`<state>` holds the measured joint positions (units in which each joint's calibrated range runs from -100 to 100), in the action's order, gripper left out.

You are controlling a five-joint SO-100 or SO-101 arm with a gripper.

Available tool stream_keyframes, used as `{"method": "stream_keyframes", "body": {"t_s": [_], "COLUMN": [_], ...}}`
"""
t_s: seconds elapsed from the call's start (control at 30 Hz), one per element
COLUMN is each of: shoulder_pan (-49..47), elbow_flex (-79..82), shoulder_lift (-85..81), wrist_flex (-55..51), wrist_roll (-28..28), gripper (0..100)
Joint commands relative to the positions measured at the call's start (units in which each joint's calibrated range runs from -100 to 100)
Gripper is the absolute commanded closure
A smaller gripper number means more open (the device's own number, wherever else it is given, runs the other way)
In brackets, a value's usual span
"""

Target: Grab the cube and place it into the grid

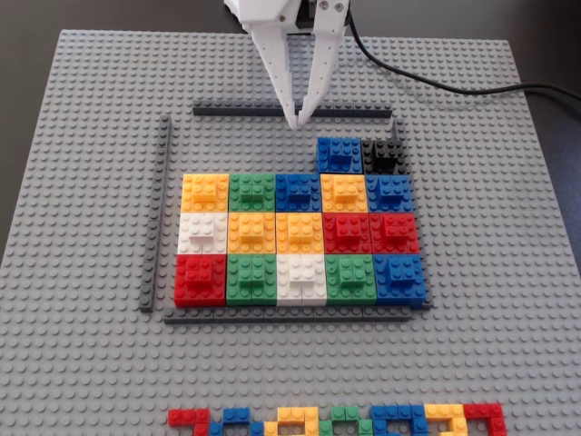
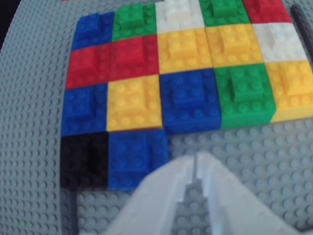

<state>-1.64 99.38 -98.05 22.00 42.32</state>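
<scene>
Gripper empty, white fingers pressed almost together, only thin slit between tips, nothing held. Tips hover over bare grey baseplate, near dark strip.

Cube (blue, with small raised brick on top) stands just beyond tips in wrist view, slightly to left there, apart from fingers. It sits in top row of grid, touching yellow cube below and black brick beside.

Judgement: placing seems done; only retreat of arm left, if anything.
</scene>
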Motion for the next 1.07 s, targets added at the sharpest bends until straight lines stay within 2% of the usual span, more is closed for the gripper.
{"method": "stream_keyframes", "body": {"t_s": [0.0,0.17,1.03], "shoulder_pan": [-0.02,-0.02,-0.83], "elbow_flex": [0.53,0.53,0.53], "shoulder_lift": [-1.95,-1.95,-1.95], "wrist_flex": [-0.26,-0.56,-2.41], "wrist_roll": [0.54,1.86,0.93], "gripper": [100,100,100]}}
